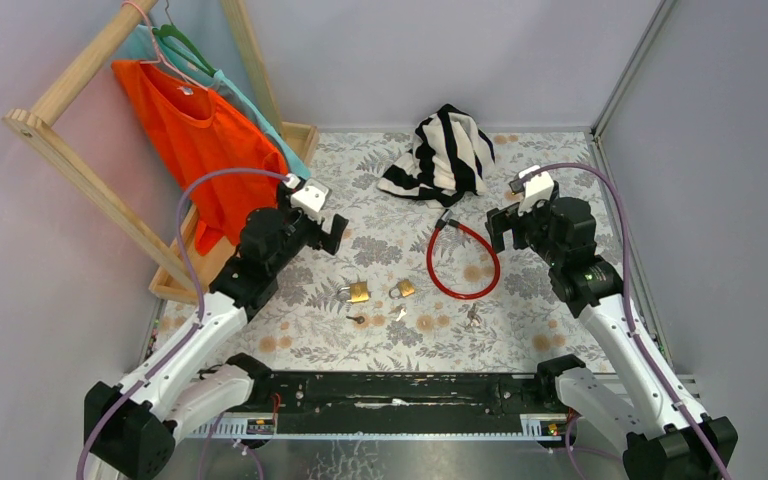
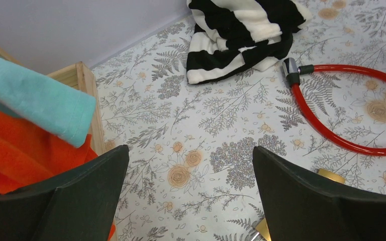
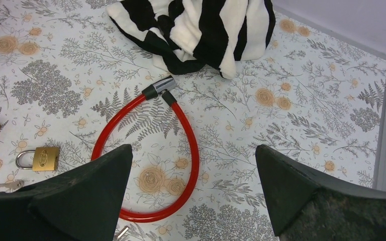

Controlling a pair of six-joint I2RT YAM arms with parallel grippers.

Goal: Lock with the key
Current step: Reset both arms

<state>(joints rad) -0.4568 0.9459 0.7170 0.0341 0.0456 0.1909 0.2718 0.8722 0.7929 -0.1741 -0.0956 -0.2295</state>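
Top external view puts 2 brass padlocks near the middle of the table, the left padlock [image 1: 358, 292] and the right padlock [image 1: 403, 289], side by side but apart. Each lies flat with its long axis across the table, shackle toward the left edge; whether either shackle is sprung I cannot tell. Just toward the near edge lie a dark-headed key [image 1: 358, 320] and a silver key [image 1: 400, 313]. A lone key [image 1: 473, 317] sits farther right, on the near side of the red cable lock [image 1: 428, 262]. All 3 are too small to show which way their blades point. Padlocks and keys all sit closer to the near edge than either gripper, between the 2 arms. The left gripper [image 2: 190, 150] hangs above the table just beyond the left padlock, jaws spread fully and holding nothing; it looks the closer arm for that pair. The right gripper [image 3: 193, 148], jaws equally wide and empty, hovers over the cable loop, nearest the lone key. A striped cloth [image 1: 445, 150] lies by the far edge.
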